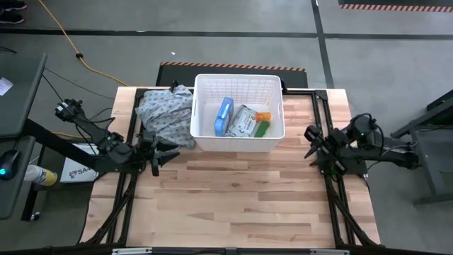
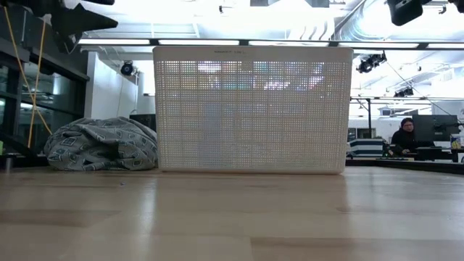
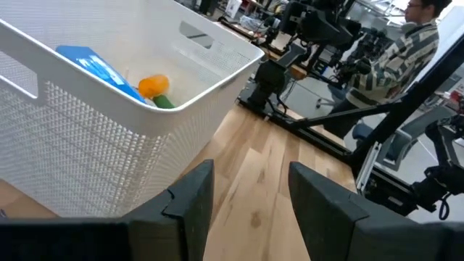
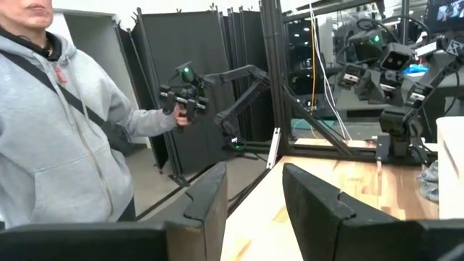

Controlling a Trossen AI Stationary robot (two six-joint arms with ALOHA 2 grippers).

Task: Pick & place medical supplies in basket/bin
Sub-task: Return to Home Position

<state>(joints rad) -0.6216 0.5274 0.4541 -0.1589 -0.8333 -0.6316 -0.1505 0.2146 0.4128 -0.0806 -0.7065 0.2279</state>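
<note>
Seen from above, the left gripper (image 1: 167,153) hovers over the left side of the wooden table (image 1: 233,202), just in front of a crumpled grey patterned cloth (image 1: 164,112). Its jaws stand parted with nothing between them. To the right of the cloth, touching it, the white gridded basket (image 1: 239,78) sits at the table's far middle. Inside it, from left to right, are a tilted blue-white flat packet (image 1: 224,117), a grey-white soft pack (image 1: 243,122), and an orange-capped vial (image 1: 263,116) with a green bar (image 1: 262,129) just beside it. The right gripper (image 1: 311,142) hangs at the table's right edge, apart from the basket, its jaws likewise parted and empty. In the right wrist view, a person in a grey hoodie (image 4: 58,145) stands to the left of the table.
</note>
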